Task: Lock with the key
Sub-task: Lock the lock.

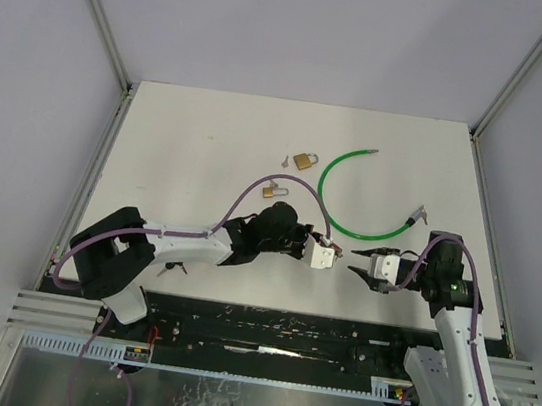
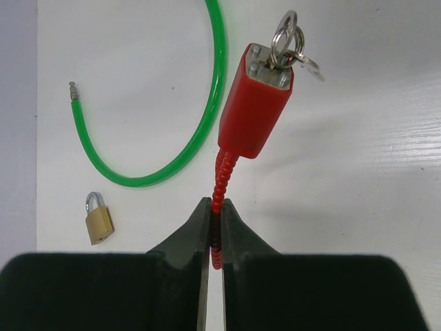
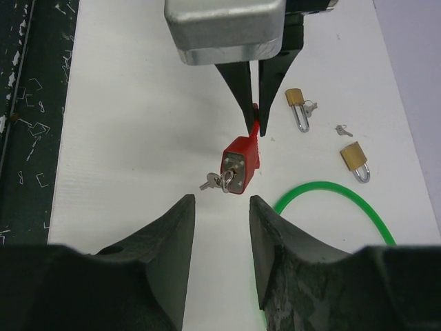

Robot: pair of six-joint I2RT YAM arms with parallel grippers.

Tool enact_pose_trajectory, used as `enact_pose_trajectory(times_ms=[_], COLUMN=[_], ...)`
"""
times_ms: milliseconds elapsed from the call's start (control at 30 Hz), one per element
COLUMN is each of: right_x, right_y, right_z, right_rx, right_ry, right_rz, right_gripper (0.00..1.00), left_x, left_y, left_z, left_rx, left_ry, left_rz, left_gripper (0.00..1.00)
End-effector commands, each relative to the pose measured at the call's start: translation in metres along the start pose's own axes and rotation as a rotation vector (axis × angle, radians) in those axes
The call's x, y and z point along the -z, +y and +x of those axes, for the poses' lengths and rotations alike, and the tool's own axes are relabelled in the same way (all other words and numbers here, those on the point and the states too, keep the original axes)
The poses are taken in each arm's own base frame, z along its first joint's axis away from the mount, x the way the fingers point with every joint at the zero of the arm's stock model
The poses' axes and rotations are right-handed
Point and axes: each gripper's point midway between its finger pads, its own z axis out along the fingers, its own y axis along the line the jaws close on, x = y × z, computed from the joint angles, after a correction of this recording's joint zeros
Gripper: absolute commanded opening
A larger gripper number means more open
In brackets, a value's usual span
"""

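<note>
Red lock body [image 2: 253, 103] was glossy smooth plastic, its ribbed cable [image 2: 219, 185] red plastic too, key ring [image 2: 284, 40] was polished metal, green cable [image 2: 207, 131] looked glossy plastic, small padlock [image 2: 100, 223] was brushed brass, tabletop [image 2: 358, 207] was matt white.

Bench [image 1: 211, 124]: white top, pale walls on three sides, a dark strip along the near edge.
Green cable [image 1: 322, 182]: lies in an open curve, right of centre.
Far brass padlock [image 1: 304, 160]: lies flat just left of the cable, a small loose key [image 1: 284, 162] beside it.
Near brass padlock [image 1: 272, 192]: lies flat, nearer the arms.
</note>
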Motion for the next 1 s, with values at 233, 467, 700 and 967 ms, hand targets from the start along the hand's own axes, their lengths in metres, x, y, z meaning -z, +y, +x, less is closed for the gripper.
enact_pose_trajectory(times_ms=[233,467,700,967], right_x=[-0.018,-0.025,-0.028,-0.031], right_y=[-0.007,-0.007,-0.010,-0.008], right_z=[0.010,0.016,0.015,0.018], right_rx=[0.075,0.091,0.095,0.094], right_ry=[-0.016,-0.004,-0.008,0.003], right_rz=[0.018,0.009,0.012,0.004], right_gripper=[0.38,0.31,0.25,0.19], left_x=[0.001,0.000,-0.001,-0.002], left_y=[0.023,0.020,0.019,0.017], left_z=[-0.030,-0.030,-0.030,-0.031], left_rx=[0.000,0.000,0.000,0.000], left_ry=[-0.084,-0.085,-0.085,-0.086], left_rz=[-0.058,-0.046,-0.035,-0.027], left_gripper=[0.00,0.00,0.00,0.00])
